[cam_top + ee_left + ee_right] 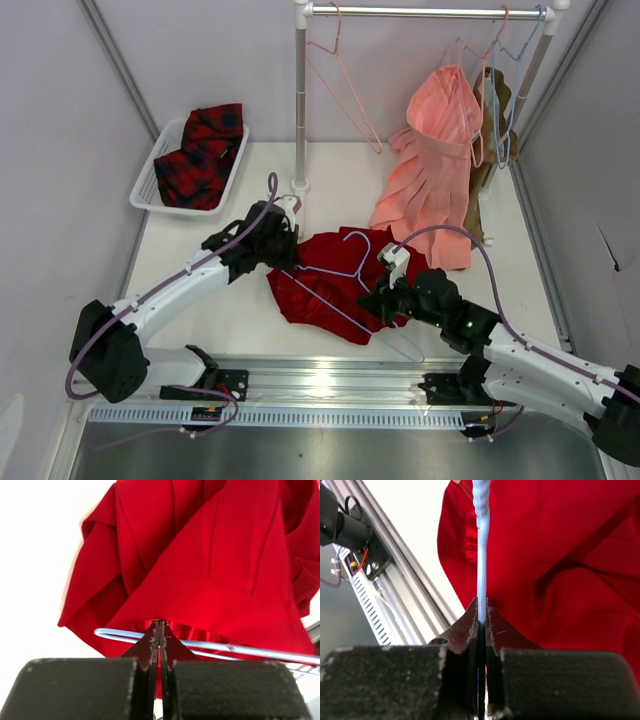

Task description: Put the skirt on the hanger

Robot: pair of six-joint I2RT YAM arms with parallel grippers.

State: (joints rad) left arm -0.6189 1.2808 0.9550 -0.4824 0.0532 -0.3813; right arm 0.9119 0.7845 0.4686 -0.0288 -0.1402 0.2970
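The deep-red skirt (pixel 325 290) lies crumpled on the table between the two arms. The light-blue wire hanger (pixel 330 272) lies across it, its hook toward the back. My left gripper (pixel 292 248) is at the skirt's left edge and is shut on the skirt (pixel 210 570): its tips (pixel 160 625) pinch the shiny waistband just above the hanger wire (pixel 235 648). My right gripper (pixel 380 300) is at the skirt's right side, shut on the hanger: the wire (pixel 481 555) runs straight up out of the closed tips (pixel 481 617), with skirt fabric (pixel 560 560) behind.
A white basket (pixel 140 190) at the back left holds a red-and-black plaid garment (pixel 203 150). A clothes rack (pixel 300 100) stands at the back with pink hangers (pixel 345 90) and a salmon-pink pleated skirt (pixel 430 175). An aluminium rail (pixel 320 380) runs along the near edge.
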